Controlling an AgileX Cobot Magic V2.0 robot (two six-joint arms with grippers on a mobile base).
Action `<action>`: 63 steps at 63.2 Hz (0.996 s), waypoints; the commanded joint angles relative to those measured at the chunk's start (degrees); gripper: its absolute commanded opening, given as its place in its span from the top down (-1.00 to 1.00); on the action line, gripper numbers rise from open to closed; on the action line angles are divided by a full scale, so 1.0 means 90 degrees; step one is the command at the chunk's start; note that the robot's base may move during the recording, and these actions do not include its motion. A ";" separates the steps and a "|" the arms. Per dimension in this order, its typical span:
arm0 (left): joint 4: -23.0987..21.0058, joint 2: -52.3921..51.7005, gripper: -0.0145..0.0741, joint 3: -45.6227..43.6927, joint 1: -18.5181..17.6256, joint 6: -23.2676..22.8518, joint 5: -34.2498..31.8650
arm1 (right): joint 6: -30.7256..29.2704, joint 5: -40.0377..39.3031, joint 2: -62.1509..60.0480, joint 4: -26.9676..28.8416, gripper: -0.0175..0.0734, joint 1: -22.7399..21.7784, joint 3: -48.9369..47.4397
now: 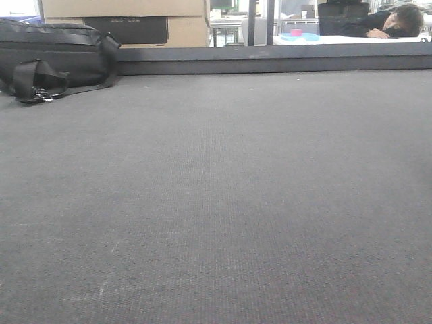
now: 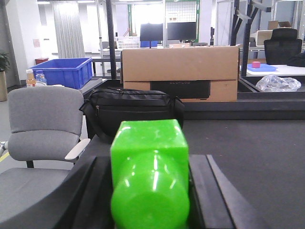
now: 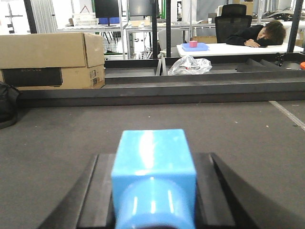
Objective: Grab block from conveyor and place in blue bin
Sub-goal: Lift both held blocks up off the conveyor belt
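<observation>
In the left wrist view my left gripper [image 2: 150, 160] is shut on a glossy green block [image 2: 147, 143], its black fingers [image 2: 209, 186] pressed to the block's sides. In the right wrist view my right gripper [image 3: 155, 157] is shut on a glossy light-blue block [image 3: 152, 150] in the same way. Both are held low over the dark grey woven conveyor [image 1: 216, 202], which also shows in the right wrist view [image 3: 57, 138]. A blue bin [image 2: 62, 72] stands far off to the left, behind a grey chair. No gripper shows in the front view.
A black bag [image 1: 50, 57] lies at the belt's far left, also in the left wrist view [image 2: 133, 112], with a cardboard box [image 2: 178, 71] behind it. A grey chair [image 2: 43, 124] stands left of the belt. A raised dark edge strip [image 1: 270, 59] borders the far side.
</observation>
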 commanded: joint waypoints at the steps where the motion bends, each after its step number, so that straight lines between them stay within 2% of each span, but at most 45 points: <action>1: -0.0045 -0.0044 0.92 -0.0001 -0.0111 -0.0011 -0.0027 | -0.0299 -0.0294 -0.0033 -0.0051 0.97 -0.0019 0.0009; 15: -0.0045 -0.0076 0.92 -0.0001 -0.0429 -0.0011 -0.0027 | -0.0468 -0.0210 -0.0076 -0.0039 0.97 -0.0007 0.0009; 23: -0.0045 -0.0076 0.92 -0.0001 -0.0429 -0.0011 -0.0027 | -0.0468 0.0089 -0.0464 -0.0025 0.97 -0.0007 0.0009; 31: -0.0045 -0.0076 0.92 -0.0001 -0.0429 -0.0011 -0.0011 | -0.0468 0.0034 -0.1042 -0.0025 0.97 -0.0007 0.0009; 36: -0.0045 -0.0076 0.92 -0.0001 -0.0429 -0.0011 0.0023 | -0.0468 0.0349 -0.1361 -0.0025 0.97 -0.0007 0.0009; 63: -0.0045 -0.0076 0.92 -0.0001 -0.0429 -0.0011 0.0023 | -0.0468 0.0594 -0.1429 -0.0025 0.97 -0.0007 0.0009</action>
